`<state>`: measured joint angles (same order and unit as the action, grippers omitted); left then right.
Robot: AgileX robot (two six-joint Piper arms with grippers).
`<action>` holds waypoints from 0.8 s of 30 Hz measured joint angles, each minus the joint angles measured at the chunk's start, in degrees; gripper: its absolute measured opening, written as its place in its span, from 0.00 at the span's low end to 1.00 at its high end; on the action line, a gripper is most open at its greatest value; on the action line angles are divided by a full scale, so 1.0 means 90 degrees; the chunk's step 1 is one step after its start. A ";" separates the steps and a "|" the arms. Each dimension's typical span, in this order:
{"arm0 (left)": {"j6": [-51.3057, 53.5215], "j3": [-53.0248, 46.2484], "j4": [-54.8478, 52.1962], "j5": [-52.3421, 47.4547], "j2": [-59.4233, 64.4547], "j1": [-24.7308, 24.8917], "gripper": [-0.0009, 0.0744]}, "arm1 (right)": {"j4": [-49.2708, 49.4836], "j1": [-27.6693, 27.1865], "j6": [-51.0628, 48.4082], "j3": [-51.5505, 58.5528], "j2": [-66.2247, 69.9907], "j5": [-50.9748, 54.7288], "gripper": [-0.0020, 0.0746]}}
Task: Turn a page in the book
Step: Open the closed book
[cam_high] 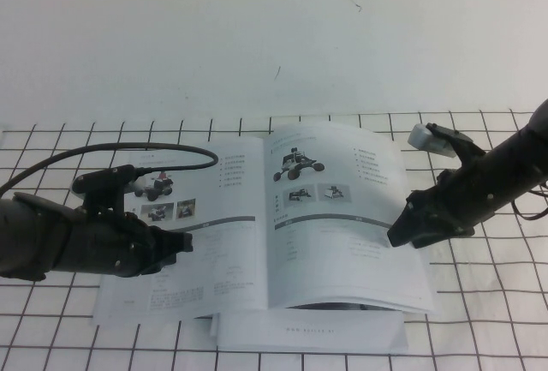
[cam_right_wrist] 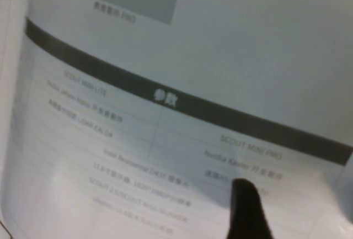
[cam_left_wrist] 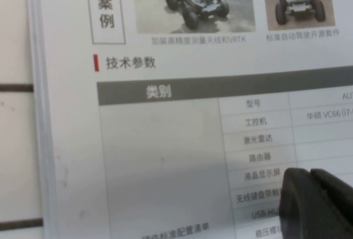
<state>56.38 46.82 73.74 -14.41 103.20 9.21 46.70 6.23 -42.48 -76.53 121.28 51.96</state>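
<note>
The book (cam_high: 244, 255) lies open on the gridded table. Its right-hand page (cam_high: 342, 217), printed with a black four-wheeled rover (cam_high: 297, 164), bows upward off the leaves below. My right gripper (cam_high: 398, 236) is at that page's outer edge, open. One dark finger (cam_right_wrist: 248, 211) lies over the page's table print (cam_right_wrist: 127, 156); the other finger is hidden. My left gripper (cam_high: 184, 242) is shut and rests on the left page, its fingertips (cam_left_wrist: 298, 195) pressed together on the printed table (cam_left_wrist: 259, 139).
A plain white booklet (cam_high: 308, 332) lies under the book's near edge. A black cable (cam_high: 128, 150) loops from the left arm over the left page. The table's grid (cam_high: 479, 302) ends at a white surface (cam_high: 257, 37) behind.
</note>
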 joint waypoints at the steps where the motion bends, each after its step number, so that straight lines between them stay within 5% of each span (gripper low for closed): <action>1: 0.0000 0.0000 0.0000 0.0000 0.0000 0.0000 0.01 | 0.0039 0.0010 0.0000 0.0000 0.0000 -0.0003 0.55; 14: 0.0000 0.0000 0.0000 0.0000 0.0000 0.0000 0.01 | 0.2095 0.0052 -0.1029 -0.0004 0.0012 0.0494 0.55; 24: 0.0026 0.0000 0.0000 0.0000 0.0000 0.0000 0.01 | 0.0173 0.0016 -0.0371 -0.0190 0.0021 0.0276 0.55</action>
<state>56.62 46.82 73.74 -14.41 103.20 9.21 48.26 6.37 -45.82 -78.24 121.46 54.44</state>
